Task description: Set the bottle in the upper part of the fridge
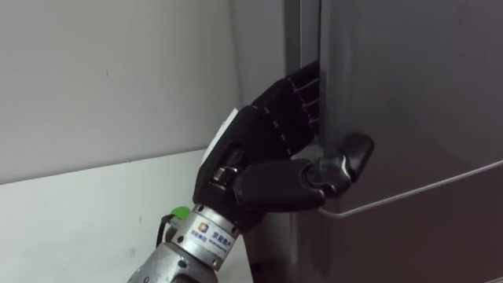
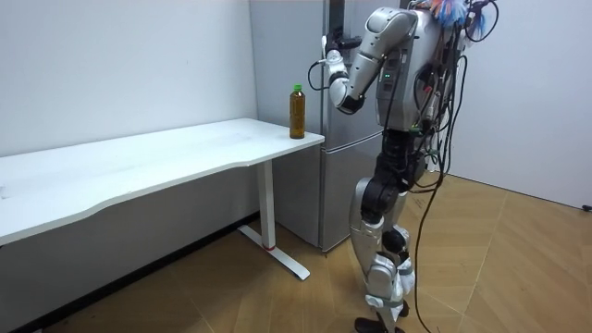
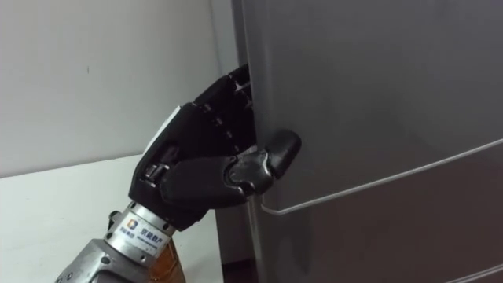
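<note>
One bottle [image 2: 297,112] of brown liquid stands on the table [image 2: 139,166] in the room view; close up, the left hand [image 1: 267,169] clamps the fridge door [image 1: 409,94] edge.

Black left hand [image 1: 267,157]; grey fridge [image 1: 409,94]; white table [image 2: 185,153]; amber bottle [image 2: 297,116], green cap [image 2: 297,89]
</note>
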Controlling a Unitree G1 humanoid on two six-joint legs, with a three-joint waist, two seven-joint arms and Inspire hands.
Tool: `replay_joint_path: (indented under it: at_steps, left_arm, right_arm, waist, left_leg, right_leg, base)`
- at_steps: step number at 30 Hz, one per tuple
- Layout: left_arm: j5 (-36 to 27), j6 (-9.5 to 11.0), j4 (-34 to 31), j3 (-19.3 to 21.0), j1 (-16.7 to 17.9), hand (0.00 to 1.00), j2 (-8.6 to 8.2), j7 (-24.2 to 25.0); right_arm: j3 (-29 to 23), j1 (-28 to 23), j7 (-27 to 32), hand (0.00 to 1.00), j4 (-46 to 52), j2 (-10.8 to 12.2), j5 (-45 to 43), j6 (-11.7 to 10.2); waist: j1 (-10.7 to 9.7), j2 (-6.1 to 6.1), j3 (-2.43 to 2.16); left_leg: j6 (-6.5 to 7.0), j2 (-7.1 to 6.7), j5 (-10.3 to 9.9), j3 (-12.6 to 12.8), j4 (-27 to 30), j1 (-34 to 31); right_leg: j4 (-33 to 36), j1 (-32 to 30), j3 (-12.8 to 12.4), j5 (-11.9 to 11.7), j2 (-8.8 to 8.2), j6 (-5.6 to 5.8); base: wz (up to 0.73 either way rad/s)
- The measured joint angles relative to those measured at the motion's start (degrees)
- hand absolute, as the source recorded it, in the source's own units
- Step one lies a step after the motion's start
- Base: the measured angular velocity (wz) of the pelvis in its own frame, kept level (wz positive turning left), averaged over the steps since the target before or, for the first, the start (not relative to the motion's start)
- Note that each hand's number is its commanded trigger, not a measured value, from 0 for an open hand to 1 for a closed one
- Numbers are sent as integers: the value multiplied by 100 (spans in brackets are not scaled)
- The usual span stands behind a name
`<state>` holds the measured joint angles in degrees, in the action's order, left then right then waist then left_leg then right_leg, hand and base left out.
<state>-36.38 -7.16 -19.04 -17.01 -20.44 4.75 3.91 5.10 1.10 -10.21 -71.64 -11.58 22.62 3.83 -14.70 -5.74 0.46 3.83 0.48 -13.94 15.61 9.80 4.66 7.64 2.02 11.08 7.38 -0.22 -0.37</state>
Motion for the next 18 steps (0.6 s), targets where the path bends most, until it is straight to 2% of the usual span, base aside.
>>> replay_joint_path:
  at_steps: [1, 2, 3, 4, 6, 18]
  left_arm:
    - [2, -1, 3, 1, 0, 73, 0, 0]
    - [2, -1, 6, 1, 0, 58, 0, 0]
    - [2, -2, 6, 1, 0, 40, 0, 0]
    - [-1, -3, 6, 0, 0, 14, 0, 0]
    - [-6, -4, 6, -2, -1, 0, -13, 0]
    - [-235, 0, -4, -261, 0, 0, 3, 167]
  right_arm:
    - [0, -1, 0, 0, 0, 0, 0, 0]
    - [0, 0, 0, 0, 0, 0, 0, 0]
    - [3, 0, 0, 0, 0, -1, 1, 0]
    - [24, 1, 0, 0, 2, 0, 1, 0]
    - [36, 3, 1, 0, 5, -1, 1, 2]
    - [46, 5, 14, 0, 13, -2, 6, -1]
  waist:
    - [0, 0, 0]
    - [0, 0, 0]
    - [0, 1, 1]
    - [0, 2, 2]
    - [-2, 2, 1]
    - [-9, 13, -6]
  left_leg:
    - [0, 0, 0, 0, 0, 0]
    - [0, 0, 1, 0, 2, 0]
    - [-1, 0, 1, 2, 3, -1]
    - [-1, 0, 1, 3, 6, -3]
    - [-1, 0, 1, 7, 6, -2]
    - [1, -7, 2, 7, 35, -28]
  right_leg:
    - [0, 0, 0, 0, 0, 0]
    - [0, 0, 0, 0, 0, 0]
    - [0, -6, 1, 0, 0, 0]
    - [0, -11, 0, 1, -1, 0]
    - [0, -16, -1, 5, -2, -1]
    - [16, -40, 23, 5, -24, 4]
  base:
    - [0]
    - [0]
    - [0]
    - [0]
    - [0]
    - [1]
